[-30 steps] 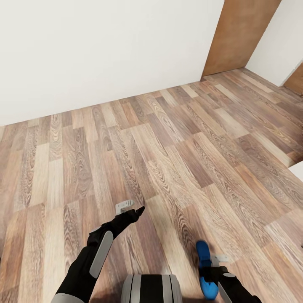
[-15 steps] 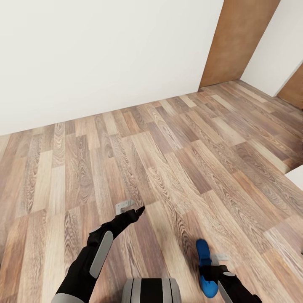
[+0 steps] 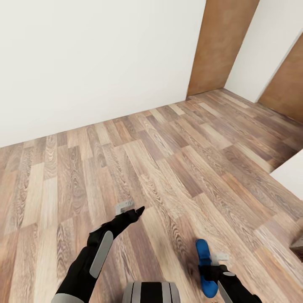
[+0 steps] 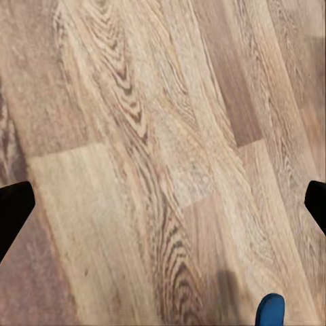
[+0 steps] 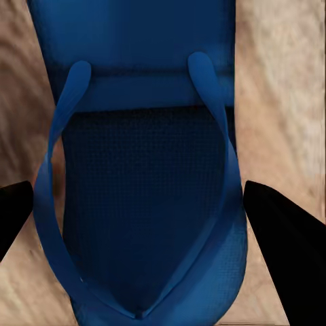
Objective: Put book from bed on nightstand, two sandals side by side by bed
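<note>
Wood-plank floor [image 3: 168, 160] and a white wall [image 3: 92, 63] are pretty much all you get from the head cam, so the robot looks to be mid-trip with no bed, book or nightstand around. Left tool [image 3: 128, 207] hangs over bare planks, fingers spread wide with nothing in them, while the right tool [image 3: 215, 263] has one blue sandal [image 3: 205, 269] sitting between its fingers, apparently gripped and carried. I'd say it's early days: this sandal needs placing by the bed, and the other sandal and the book look untouched.
</note>
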